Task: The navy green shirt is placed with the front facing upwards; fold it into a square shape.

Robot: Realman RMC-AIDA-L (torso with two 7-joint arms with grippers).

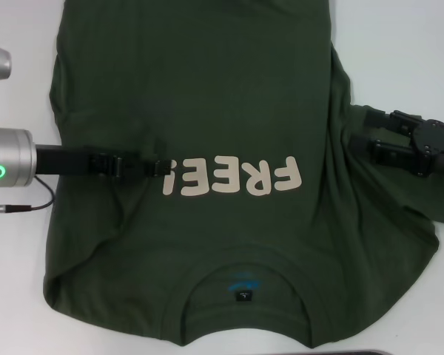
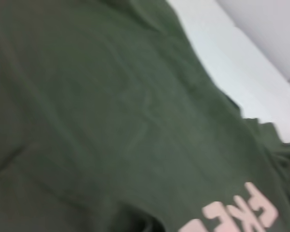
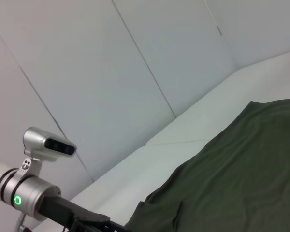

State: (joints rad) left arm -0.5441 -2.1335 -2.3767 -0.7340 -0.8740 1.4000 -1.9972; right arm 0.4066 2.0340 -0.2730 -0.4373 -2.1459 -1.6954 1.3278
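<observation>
The shirt (image 1: 207, 111) lies flat on the table (image 1: 399, 59), one side folded in. The left gripper (image 1: 163, 167) reaches over its chest; I cannot tell if it is pinching. The right gripper (image 1: 359, 140) is at the other side, fingers apart, and I think that side needs grabbing and folding in next.

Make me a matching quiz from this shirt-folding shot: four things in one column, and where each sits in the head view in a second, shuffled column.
Things
1. left gripper
2. right gripper
3. cream lettering
4. neck label

Places
A. at the shirt's right edge, on bunched fabric
B. inside the collar, at the near edge
C. over the shirt, next to the lettering's left end
D. across the chest, upside down from the head camera

Pairs: 1-C, 2-A, 3-D, 4-B
</observation>
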